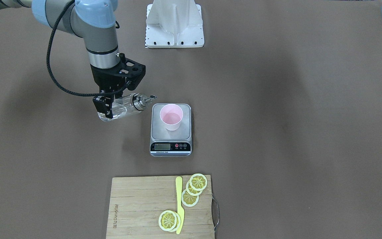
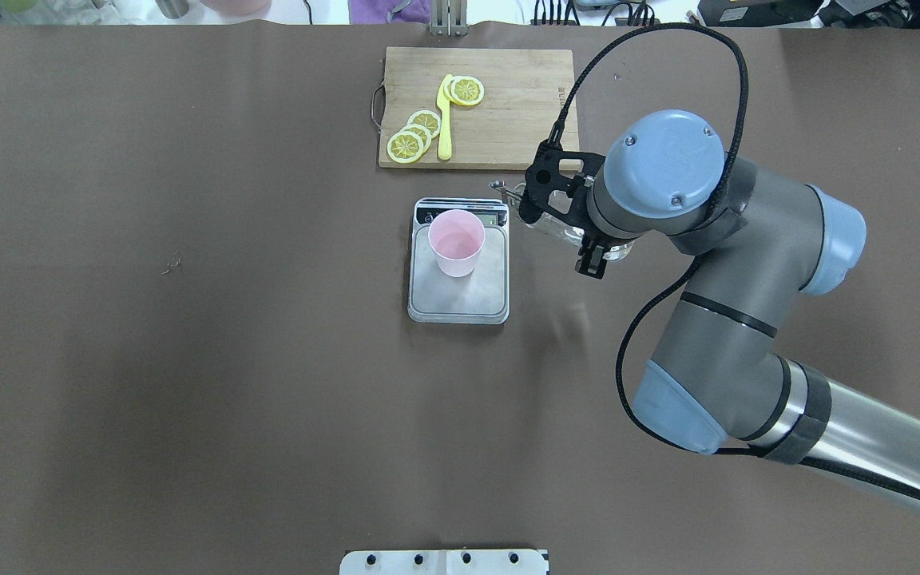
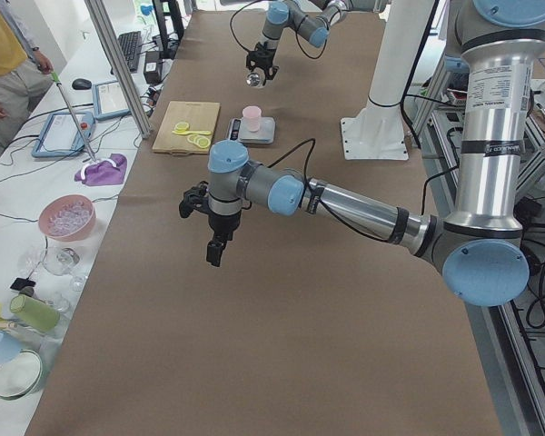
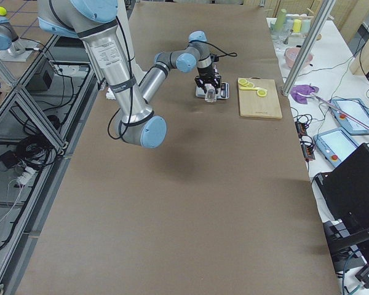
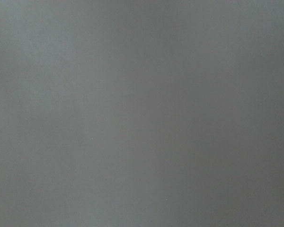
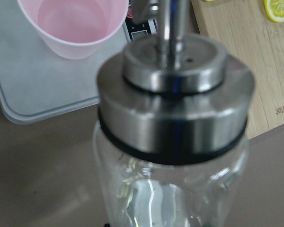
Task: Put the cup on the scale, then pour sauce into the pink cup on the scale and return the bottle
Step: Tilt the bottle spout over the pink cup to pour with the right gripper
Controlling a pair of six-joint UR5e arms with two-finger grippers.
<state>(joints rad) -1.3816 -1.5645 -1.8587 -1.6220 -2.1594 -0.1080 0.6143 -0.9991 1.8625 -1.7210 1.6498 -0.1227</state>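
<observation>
Front-facing exterior view: the right gripper (image 1: 107,103) sits left of centre, its jaws pinching the bottle (image 1: 126,106) around the glass body near the base. The bottle is held off the table (image 1: 277,132) and tipped far over. Its long axis runs from lower left to upper right of the frame. The metal cap (image 1: 139,101) and spout (image 1: 151,97) lead, pointing toward frame right at the scale (image 1: 157,132). The spout tip ends just beside the scale's upper left corner, short of the cup (image 1: 171,116). The cup stands upright, mouth up, on the upper half of the scale's silver top, near the middle of the frame. The scale's display end faces the lower edge.

In the overhead exterior view the right wrist covers most of the bottle. Only the spout and a little glass show, aimed frame left at the scale's upper right corner. The right wrist view looks along the bottle to its cap, with the cup at upper left and wood grain at the right edge.

A cutting board (image 1: 138,205) lies at lower centre, well apart from the scale. It carries lemon slices (image 1: 198,182) and a yellow knife (image 1: 179,202). A white base plate (image 1: 174,33) stands at top centre.

The left gripper (image 3: 214,256) hangs over bare brown table in the middle of the exterior left view, well apart from the scale. I cannot tell how its jaws stand. Its wrist view shows only blurred grey.
</observation>
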